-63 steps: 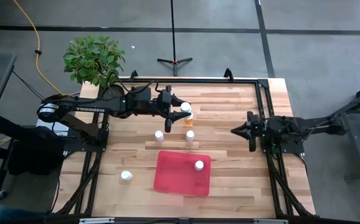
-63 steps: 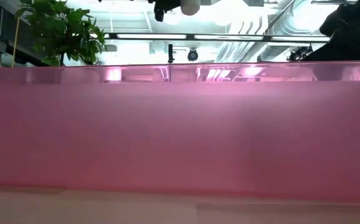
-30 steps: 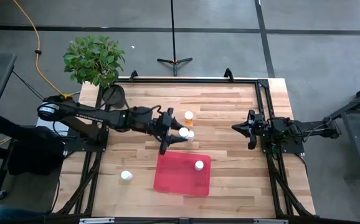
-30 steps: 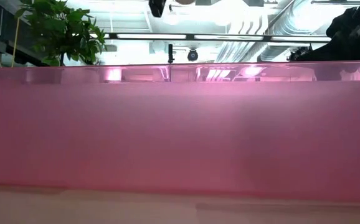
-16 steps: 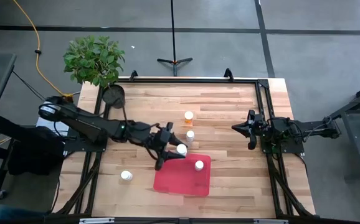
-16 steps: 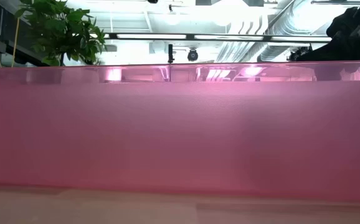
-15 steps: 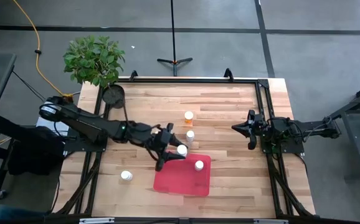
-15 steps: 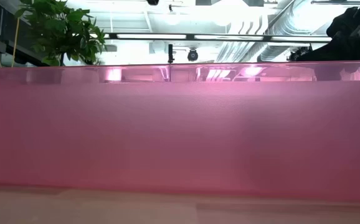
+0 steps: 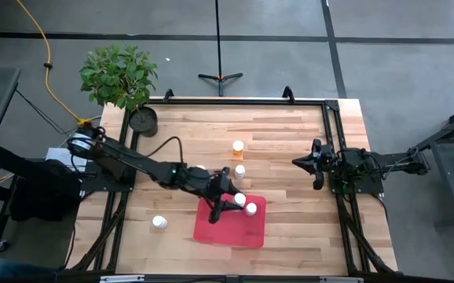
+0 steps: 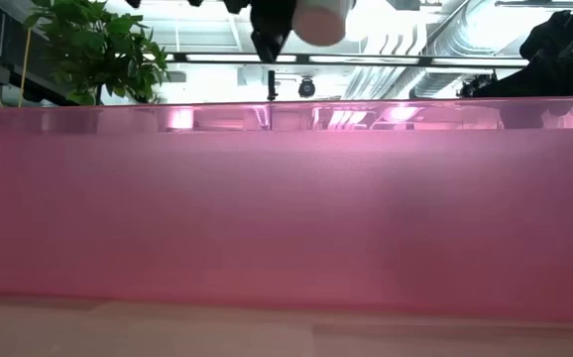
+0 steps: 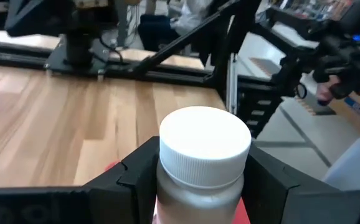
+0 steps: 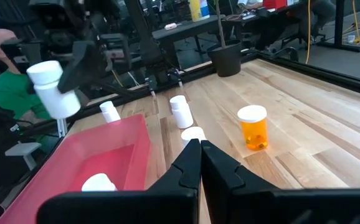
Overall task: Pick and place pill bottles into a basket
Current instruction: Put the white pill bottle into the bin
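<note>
Basket (image 9: 231, 229) sat at lower centre of the high view, a thin-walled red bin that looked light enough to slide if knocked; one white bottle (image 9: 251, 209) already stood in its upper right corner, others stood above it and at lower left. Left gripper (image 9: 228, 203) hung over the bin's upper edge, clamped on a white-capped pill bottle (image 11: 203, 167); right gripper (image 12: 199, 163) sat parked at right of the table, fingers pinched together, empty. Bottle looked rigid, light, smooth plastic, probably slippery; best hold judged to be across the body just under the ribbed cap.

Two slim, dark, jointed arms — the left arm (image 9: 137, 163) has a pale round base joint and a looping black cable; the right arm (image 9: 368, 163) is all black.
</note>
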Robot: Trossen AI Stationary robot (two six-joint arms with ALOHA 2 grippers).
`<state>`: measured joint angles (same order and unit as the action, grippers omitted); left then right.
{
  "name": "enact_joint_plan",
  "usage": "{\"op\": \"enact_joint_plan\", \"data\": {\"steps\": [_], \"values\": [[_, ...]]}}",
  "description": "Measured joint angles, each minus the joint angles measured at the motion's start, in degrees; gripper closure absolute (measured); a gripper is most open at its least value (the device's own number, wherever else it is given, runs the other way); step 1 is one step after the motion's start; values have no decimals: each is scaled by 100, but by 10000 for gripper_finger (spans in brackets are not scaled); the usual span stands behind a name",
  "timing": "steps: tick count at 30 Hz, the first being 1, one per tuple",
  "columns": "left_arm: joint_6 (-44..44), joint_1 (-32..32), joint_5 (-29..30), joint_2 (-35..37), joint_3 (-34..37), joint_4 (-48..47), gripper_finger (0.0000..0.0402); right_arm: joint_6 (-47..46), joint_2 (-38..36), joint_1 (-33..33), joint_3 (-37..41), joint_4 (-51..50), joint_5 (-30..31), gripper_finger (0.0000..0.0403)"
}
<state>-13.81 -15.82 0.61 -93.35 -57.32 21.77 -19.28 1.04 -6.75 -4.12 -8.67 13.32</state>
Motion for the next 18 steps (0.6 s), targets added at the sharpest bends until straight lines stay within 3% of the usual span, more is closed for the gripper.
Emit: {"op": "enact_joint_plan", "data": {"steps": [8,18], "values": [[194,-204,283,-464,66,374,191,-16,0,-1,2,-2,0,403],[192,-432,943,-600,1175,2027,191,-139,2,-1,2,-4,0,403]]}}
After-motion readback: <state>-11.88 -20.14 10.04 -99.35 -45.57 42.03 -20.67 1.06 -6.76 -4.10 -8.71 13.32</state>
